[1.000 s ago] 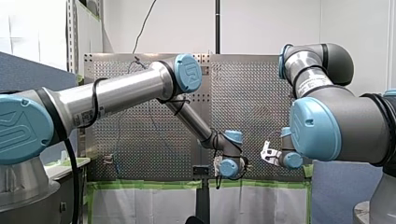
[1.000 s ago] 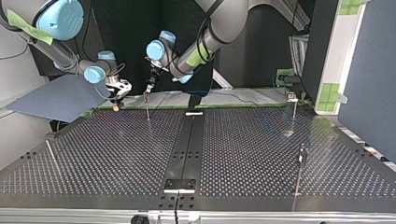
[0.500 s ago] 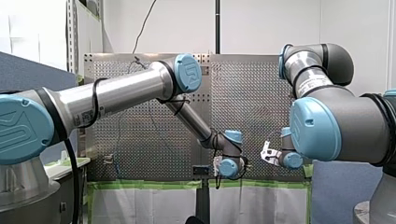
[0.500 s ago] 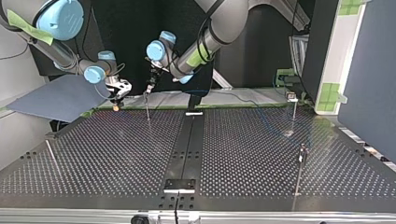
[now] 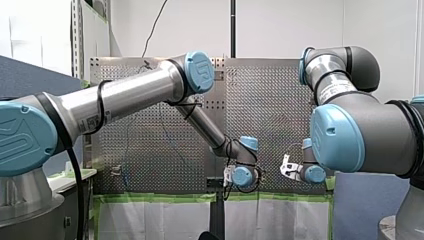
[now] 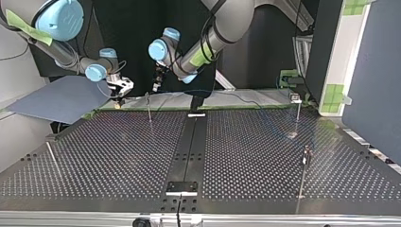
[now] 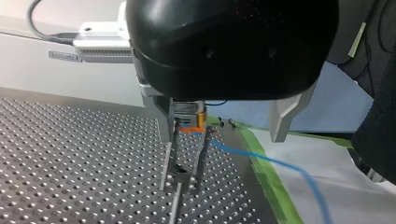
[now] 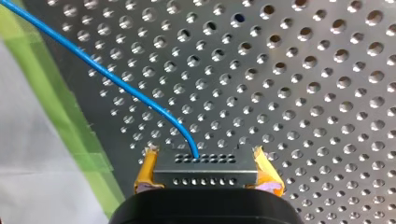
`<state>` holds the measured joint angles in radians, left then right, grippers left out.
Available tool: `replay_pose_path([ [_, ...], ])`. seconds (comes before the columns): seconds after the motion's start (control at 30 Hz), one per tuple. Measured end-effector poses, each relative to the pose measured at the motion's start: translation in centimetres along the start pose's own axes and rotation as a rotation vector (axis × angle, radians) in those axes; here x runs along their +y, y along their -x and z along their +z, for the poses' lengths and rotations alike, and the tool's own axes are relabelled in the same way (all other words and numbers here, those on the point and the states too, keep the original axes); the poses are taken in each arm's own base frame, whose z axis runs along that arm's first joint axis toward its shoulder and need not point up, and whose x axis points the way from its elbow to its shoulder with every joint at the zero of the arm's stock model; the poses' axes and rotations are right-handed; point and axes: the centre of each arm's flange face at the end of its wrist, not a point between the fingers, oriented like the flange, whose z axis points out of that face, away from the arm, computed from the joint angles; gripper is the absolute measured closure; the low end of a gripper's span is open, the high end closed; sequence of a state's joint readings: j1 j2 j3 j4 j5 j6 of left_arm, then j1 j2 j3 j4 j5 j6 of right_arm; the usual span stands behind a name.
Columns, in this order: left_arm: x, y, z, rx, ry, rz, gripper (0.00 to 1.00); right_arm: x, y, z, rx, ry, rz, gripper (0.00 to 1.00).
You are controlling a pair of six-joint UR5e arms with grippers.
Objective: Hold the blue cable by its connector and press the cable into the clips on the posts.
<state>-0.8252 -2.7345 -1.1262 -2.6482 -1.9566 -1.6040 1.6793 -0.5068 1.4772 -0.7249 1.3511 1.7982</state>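
As seen along my right tool (image 8: 204,161), shows the connector (image 8: 205,176), a flat grey block dotted with small holes, clamped tight between two yellow pads (image 8: 145,172). Shows the blue cable (image 8: 116,78) too: a thin glossy strand leaving the block's middle and curving away over the perforated panel (image 8: 303,93) toward the green tape (image 8: 65,116) at its edge.

Along my left tool (image 7: 179,188), finds the metal fingers (image 7: 168,161) standing wide apart, with the top of a post (image 7: 175,207) showing between their tips. Catches what the right wrist view lacks: the cable passing those fingers beside an orange mark (image 7: 189,130), then trailing out past the green tape.

From the top view, places both tools at the panel's far edge, my right tool at the view's left, my left tool just right of the thin post. Renders the cable only as a faint blue line along that edge toward the view's right. Against a second ago, puts my left tool higher and further right, with the post's top just beside its tip.

From the front, gives the arms' reach toward the middle but leaves the cable too thin to tell. Has my left arm's elbow slightly higher than before.
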Motion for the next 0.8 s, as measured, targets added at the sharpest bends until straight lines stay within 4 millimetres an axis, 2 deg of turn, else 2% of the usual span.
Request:
replay_pose_path([
  [0.27,0.5,2.8,-1.6,-0.040,0.030,-0.008,0.02,-0.1,2.1,-1.9,-0.001,0.000,-0.010,1.00],
  [0.8,1.6,6.1,-7.3,0.048,0.088,-0.005,0.02,0.2,5.3,-5.8,-0.001,-0.020,0.025,1.00],
])
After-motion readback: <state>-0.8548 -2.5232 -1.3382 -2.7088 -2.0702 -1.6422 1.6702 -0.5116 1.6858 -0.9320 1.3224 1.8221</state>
